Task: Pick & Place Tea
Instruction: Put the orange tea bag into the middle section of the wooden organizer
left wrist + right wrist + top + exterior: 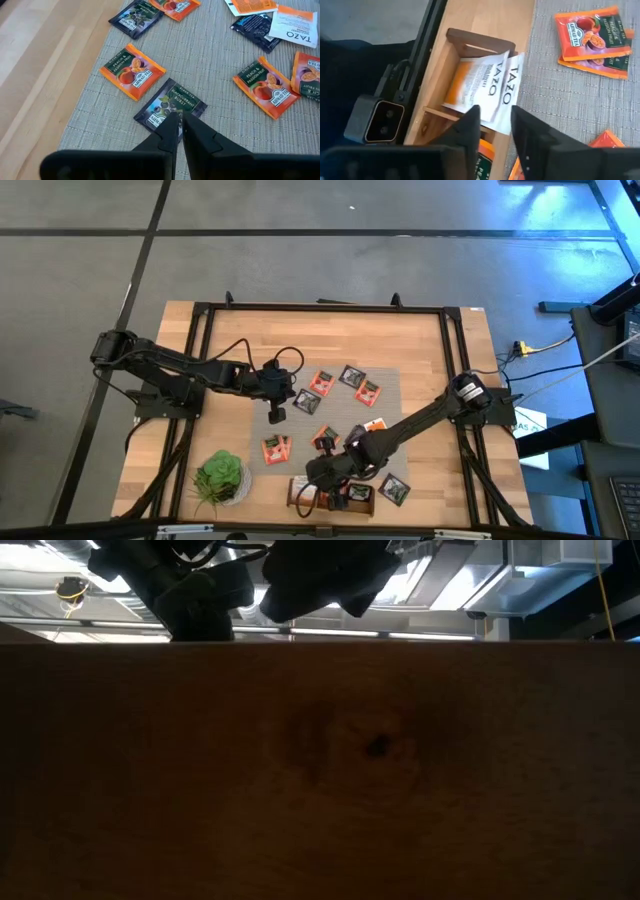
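Note:
Several tea sachets, orange, black and white-and-orange, lie flat on the grey mat [390,405]. A wooden holder [300,496] stands at the mat's near edge. A white-and-orange TAZO sachet [487,82] lies slanted across the holder's compartment, one side over the rim toward the mat. My right gripper [495,131] stands open just above it, and the fingers hide the sachet's near edge. My left gripper [181,131] is shut and holds nothing. It hangs over the mat's left part, short of a black sachet [171,103]. My right gripper comes slanting down from the table's right over the TAZO sachet's near edge [496,117], one finger on either side. Whether the fingers touch it, I cannot tell. The sachet rests on the holder's dividers and rim.
A green potted plant [220,477] stands at the near left, close to the holder. Another sachet [482,156] sits in the holder's neighbouring compartment. A small camera box [374,120] sits beside the holder on the dark frame. The low view is blocked by a wooden board [320,770].

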